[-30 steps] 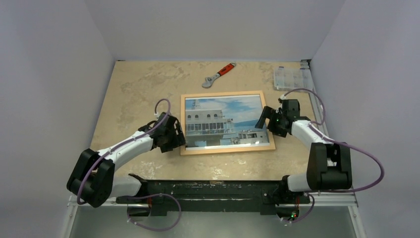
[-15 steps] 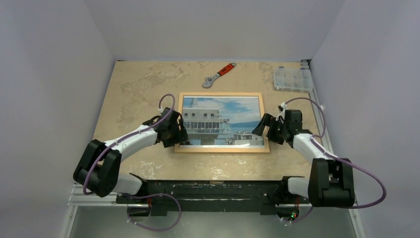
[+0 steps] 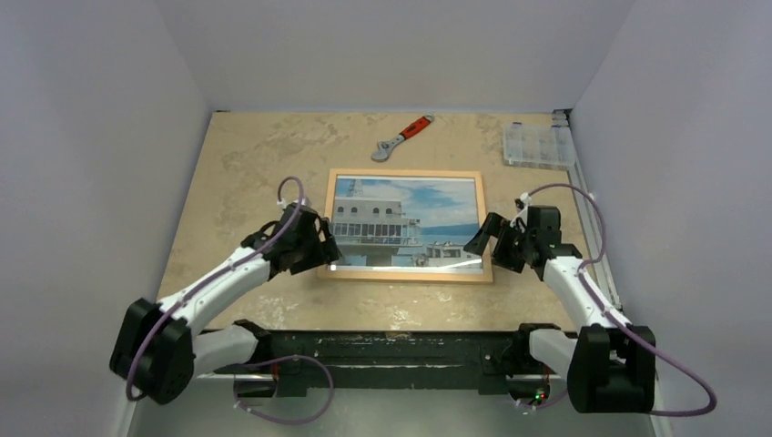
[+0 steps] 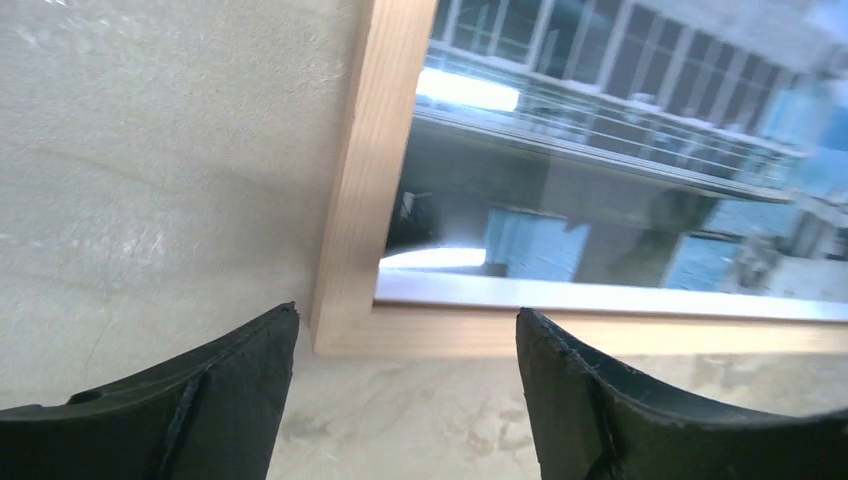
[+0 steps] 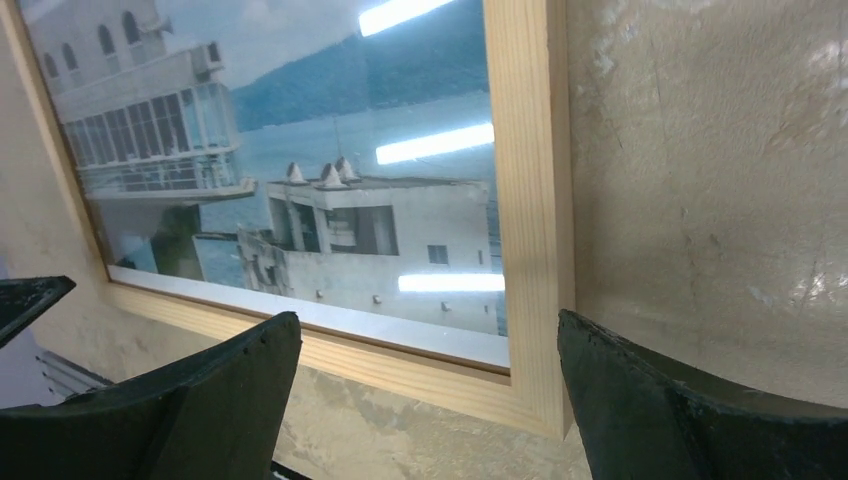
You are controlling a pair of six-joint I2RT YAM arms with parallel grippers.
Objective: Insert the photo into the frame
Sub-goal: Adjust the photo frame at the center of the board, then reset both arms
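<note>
- The photo (image 3: 405, 223) lies in the frame (image 3: 405, 173) on the desk (image 3: 246, 164).
- Left tool (image 3: 314, 248) and right tool (image 3: 492, 241) gape empty at its near corners.
- We fear a clipped corner skews the frame.

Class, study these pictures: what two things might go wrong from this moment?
1. The open left gripper and right gripper hang at the frame's near corners; an uneven push may skew it.
2. A pale strip shows along the photo's near edge; it may sit loose and slip.
</note>
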